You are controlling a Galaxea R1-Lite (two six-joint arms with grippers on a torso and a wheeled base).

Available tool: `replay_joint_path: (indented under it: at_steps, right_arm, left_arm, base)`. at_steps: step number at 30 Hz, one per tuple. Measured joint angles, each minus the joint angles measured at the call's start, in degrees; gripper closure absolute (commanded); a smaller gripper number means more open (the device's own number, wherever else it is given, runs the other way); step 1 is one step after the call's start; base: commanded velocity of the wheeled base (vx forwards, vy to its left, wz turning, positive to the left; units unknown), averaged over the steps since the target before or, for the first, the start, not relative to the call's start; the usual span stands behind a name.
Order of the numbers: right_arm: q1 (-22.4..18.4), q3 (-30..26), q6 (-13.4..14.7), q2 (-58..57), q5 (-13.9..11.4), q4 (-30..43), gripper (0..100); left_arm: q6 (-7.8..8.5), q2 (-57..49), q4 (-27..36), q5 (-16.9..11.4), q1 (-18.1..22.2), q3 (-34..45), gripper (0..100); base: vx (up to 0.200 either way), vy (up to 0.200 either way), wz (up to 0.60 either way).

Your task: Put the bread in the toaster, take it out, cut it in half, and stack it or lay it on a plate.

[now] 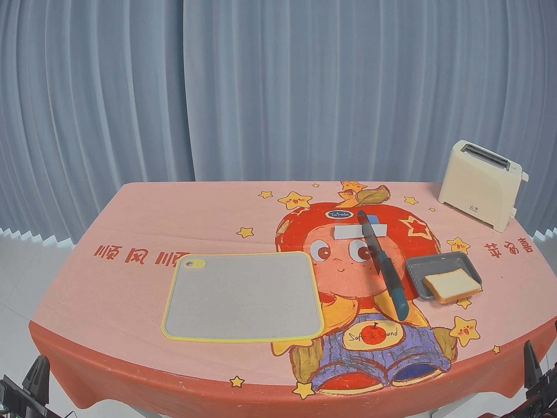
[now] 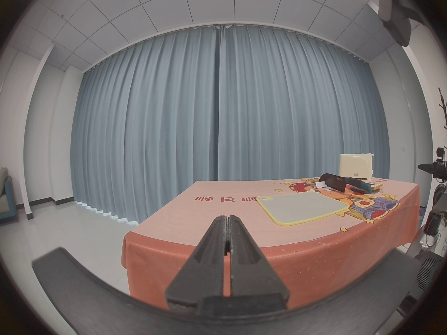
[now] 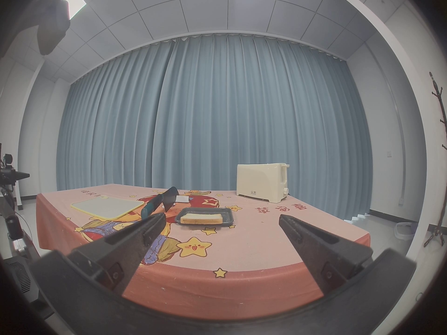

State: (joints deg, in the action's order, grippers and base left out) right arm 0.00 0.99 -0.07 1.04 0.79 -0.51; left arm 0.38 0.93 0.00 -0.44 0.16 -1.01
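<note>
Step 1: bread not yet toasted
On table: cutting board, toaster far right, grey tray w/ knife just beside, bread flat in tray; right claw spread wide, left claw pinched shut; next, likely: right claw grabs bread by edge

Print on the counter's cloth: you'll find it in four spots.
- Row of red characters just beyond the cutting board's far left corner.
- Second row of red characters near the right edge, in front of the toaster.
- Small blue oval label with pale lettering, above the cartoon face.
- Yellow oval badge with script lettering on the cartoon's overalls.

The toaster's front has a small dark mark low down, too small for you to make out.
</note>
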Motion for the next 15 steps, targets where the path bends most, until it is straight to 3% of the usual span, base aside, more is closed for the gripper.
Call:
replay_joint_path:
  at_steps: [15]
  right_arm:
    - [0.00,0.02,0.00,0.00,-0.01,0.02,0]
  left_arm:
    - [0.00,0.00,0.00,0.00,0.00,0.00,100]
  base:
    - [0.000,0.000,0.00]
